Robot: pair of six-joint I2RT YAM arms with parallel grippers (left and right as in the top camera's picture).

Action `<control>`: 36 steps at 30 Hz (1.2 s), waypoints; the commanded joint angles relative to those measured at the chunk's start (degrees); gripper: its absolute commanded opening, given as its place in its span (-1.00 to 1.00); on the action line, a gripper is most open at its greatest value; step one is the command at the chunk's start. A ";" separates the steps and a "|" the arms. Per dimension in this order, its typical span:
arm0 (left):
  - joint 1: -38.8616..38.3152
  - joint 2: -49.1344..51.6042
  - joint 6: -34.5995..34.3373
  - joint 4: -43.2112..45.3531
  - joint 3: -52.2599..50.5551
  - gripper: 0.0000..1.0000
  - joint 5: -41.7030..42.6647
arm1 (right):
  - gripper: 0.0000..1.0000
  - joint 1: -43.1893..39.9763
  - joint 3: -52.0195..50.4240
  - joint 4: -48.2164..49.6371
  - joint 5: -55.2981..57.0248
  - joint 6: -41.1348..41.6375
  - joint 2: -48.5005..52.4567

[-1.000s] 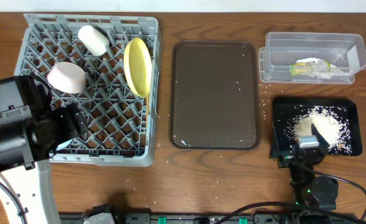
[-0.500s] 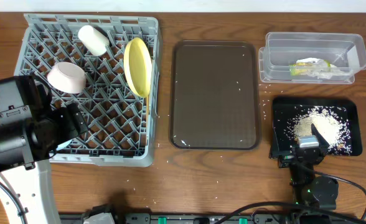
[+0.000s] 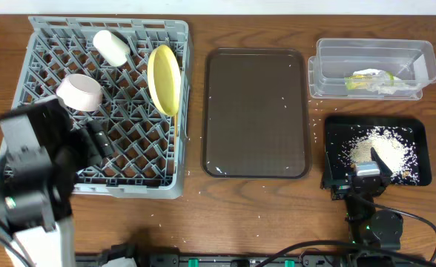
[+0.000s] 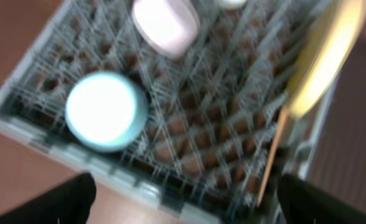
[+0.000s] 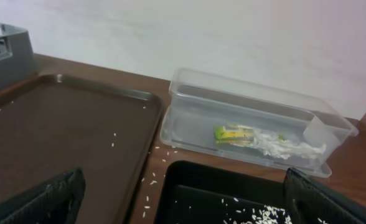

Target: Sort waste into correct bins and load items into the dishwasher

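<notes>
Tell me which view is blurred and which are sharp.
Left wrist: smeared throughout, with the light blue bowl and the dish rack soft-edged. Overhead: crisp and evenly lit, except the left arm, which is blurred. Right wrist: sharp on the clear tub, with the wall behind it washed out pale.

Grey lattice plastic dish rack (image 3: 136, 148), pale yellow round plate (image 3: 164, 78), light blue bowl (image 4: 106, 111), dark brown serving tray (image 3: 256, 111) w/ white specks.
</notes>
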 commanded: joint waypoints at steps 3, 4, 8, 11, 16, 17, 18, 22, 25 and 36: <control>-3.19 -9.29 -0.74 9.81 -12.44 0.88 0.92 | 0.99 -0.76 -0.07 -0.24 0.70 -0.76 -0.35; -3.85 -11.28 -0.74 12.09 -15.54 0.88 0.92 | 0.98 -0.76 -0.07 -0.24 0.70 -0.76 -0.35; -5.62 -18.08 -0.74 18.58 -26.01 0.88 0.94 | 0.98 -0.76 -0.07 -0.24 0.70 -0.76 -0.35; -6.54 -23.19 -0.76 22.08 -33.09 0.88 0.94 | 0.98 -0.76 -0.07 -0.24 0.70 -0.76 -0.35; -7.32 -31.98 -0.76 28.37 -43.10 0.88 0.94 | 0.98 -0.76 -0.07 -0.24 0.70 -0.76 -0.35; -7.34 -33.51 -0.76 29.81 -44.65 0.88 0.94 | 0.98 -0.76 -0.07 -0.24 0.70 -0.76 -0.35; -7.34 -34.99 -0.76 31.39 -46.14 0.88 0.96 | 0.99 -0.76 -0.07 -0.24 0.70 -0.76 -0.35; -7.34 -40.48 -0.76 37.48 -51.39 0.88 0.96 | 0.99 -0.76 -0.07 -0.24 0.72 -0.76 -0.35; -7.78 -44.02 -0.76 41.92 -55.10 0.88 0.94 | 0.99 -0.76 -0.07 -0.24 0.70 -0.76 -0.35; -11.50 -52.11 -0.76 54.58 -64.63 0.88 0.94 | 0.99 -0.76 -0.07 -0.24 0.70 -0.76 -0.35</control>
